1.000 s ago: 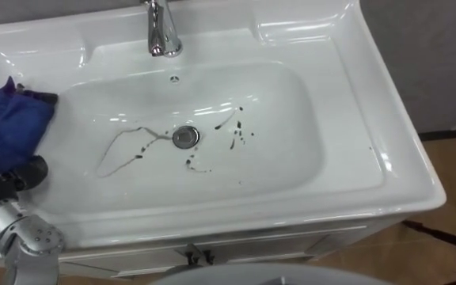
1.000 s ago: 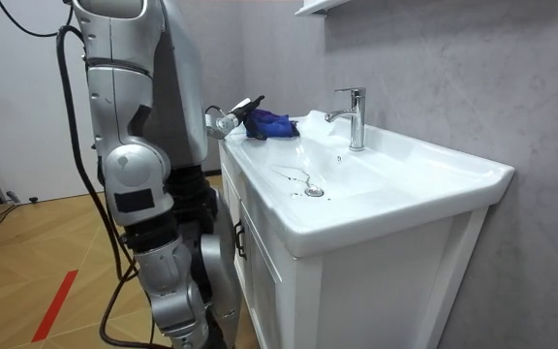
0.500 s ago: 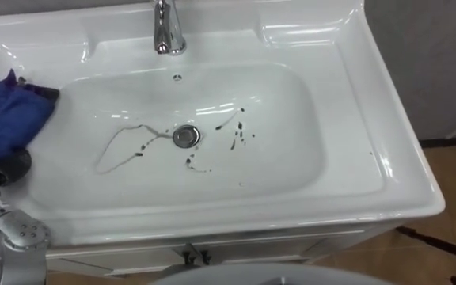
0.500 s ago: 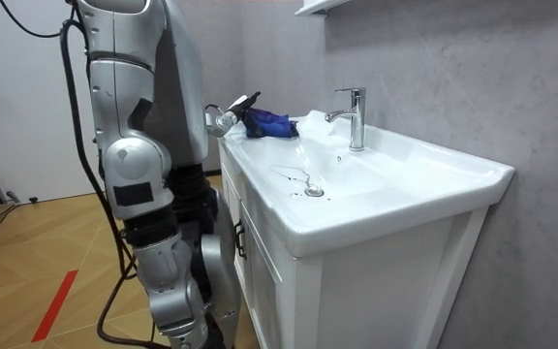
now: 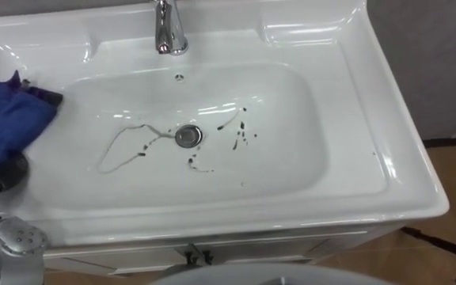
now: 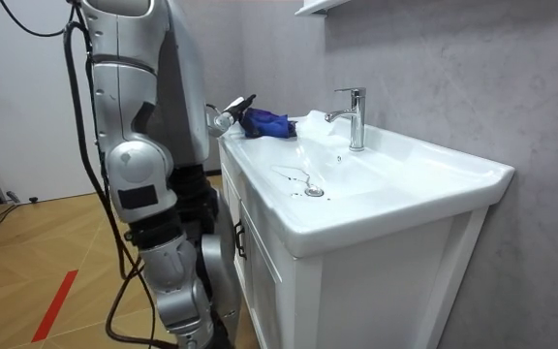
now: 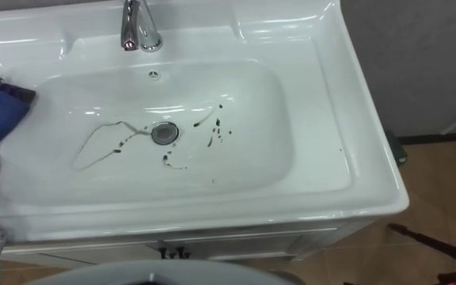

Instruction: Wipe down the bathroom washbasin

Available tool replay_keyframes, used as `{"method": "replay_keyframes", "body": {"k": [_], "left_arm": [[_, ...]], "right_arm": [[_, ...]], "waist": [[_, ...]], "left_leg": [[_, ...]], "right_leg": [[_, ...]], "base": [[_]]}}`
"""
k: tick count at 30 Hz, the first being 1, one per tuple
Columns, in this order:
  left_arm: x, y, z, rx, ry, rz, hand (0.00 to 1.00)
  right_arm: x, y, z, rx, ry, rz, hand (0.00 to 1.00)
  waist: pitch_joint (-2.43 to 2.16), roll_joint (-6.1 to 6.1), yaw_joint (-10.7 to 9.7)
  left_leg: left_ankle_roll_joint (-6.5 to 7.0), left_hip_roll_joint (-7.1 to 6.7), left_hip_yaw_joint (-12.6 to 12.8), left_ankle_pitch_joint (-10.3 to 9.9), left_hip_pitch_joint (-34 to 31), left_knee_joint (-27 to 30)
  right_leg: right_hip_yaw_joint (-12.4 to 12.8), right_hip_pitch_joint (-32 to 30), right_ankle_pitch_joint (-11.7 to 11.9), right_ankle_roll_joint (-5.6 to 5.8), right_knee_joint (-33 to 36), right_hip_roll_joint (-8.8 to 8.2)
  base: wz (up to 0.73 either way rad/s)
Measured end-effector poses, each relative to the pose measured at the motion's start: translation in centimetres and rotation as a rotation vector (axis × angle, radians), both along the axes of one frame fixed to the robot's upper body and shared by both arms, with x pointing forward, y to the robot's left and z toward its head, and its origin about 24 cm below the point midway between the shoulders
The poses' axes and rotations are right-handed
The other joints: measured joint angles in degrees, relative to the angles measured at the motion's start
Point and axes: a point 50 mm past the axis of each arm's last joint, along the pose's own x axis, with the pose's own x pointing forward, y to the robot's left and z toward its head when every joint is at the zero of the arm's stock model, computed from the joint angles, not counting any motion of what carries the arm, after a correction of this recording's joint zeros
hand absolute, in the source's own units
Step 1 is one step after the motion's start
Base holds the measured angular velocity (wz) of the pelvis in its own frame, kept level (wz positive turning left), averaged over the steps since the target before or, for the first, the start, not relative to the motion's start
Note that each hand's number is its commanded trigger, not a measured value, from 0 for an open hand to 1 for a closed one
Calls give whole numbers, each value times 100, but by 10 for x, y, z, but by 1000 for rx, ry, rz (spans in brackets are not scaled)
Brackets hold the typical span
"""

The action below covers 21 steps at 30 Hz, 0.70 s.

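The blue cloth (image 5: pixel 2 127) sits bunched over the left hand (image 5: pixel 6 172) at the left lip of the basin (image 5: pixel 291 119), far to the left of the drain (image 5: pixel 186 136). The cloth covers the hand, so I cannot tell whether the hand clasps it or only carries it.

The dirt lies to the right of the hand, and down, since the bowl's floor sits below the rim where the cloth is. A thin dark looping line (image 5: pixel 117 150) runs on the near-left side of the drain. A scatter of dark specks (image 5: pixel 240 136) lies just right of the drain, with a few more just in front of it. The bowl's long axis runs left to right across the robot's front, so the wipe would likely be a sweep along that axis, meeting the loop first and the specks past the drain last.

The basin is glossy white ceramic, a rounded rectangle with gently sloping walls, and likely slick under cloth. The drain is a small metal disc. The chrome faucet (image 5: pixel 169 32) stands on the flat surface behind the drain. The cloth looks soft and crumpled, with loose folds.
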Motion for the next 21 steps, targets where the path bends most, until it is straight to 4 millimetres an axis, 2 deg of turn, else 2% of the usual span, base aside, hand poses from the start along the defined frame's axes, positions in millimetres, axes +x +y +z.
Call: {"method": "replay_keyframes", "body": {"k": [5,12,21], "left_arm": [[1,-5,-4,27,63,-31,0],[4,-11,-11,-1,139,-63,0],[4,-10,-11,-22,168,-64,0]], "right_arm": [[-3,0,1,14,-4,0,0],[-8,-2,1,40,36,-4,0],[-11,-2,1,46,62,-11,0]], "waist": [[18,26,-2],[-15,35,-11],[-16,35,-69]], "left_leg": [[-6,-2,-8,5,-13,4],[-13,-1,-9,11,-1,47],[-21,1,-8,30,15,36]], "right_leg": [[-7,-1,0,0,-9,2],[11,13,-2,-5,12,5],[15,19,-1,-10,17,7]], "base": [[0],[0],[0]]}}
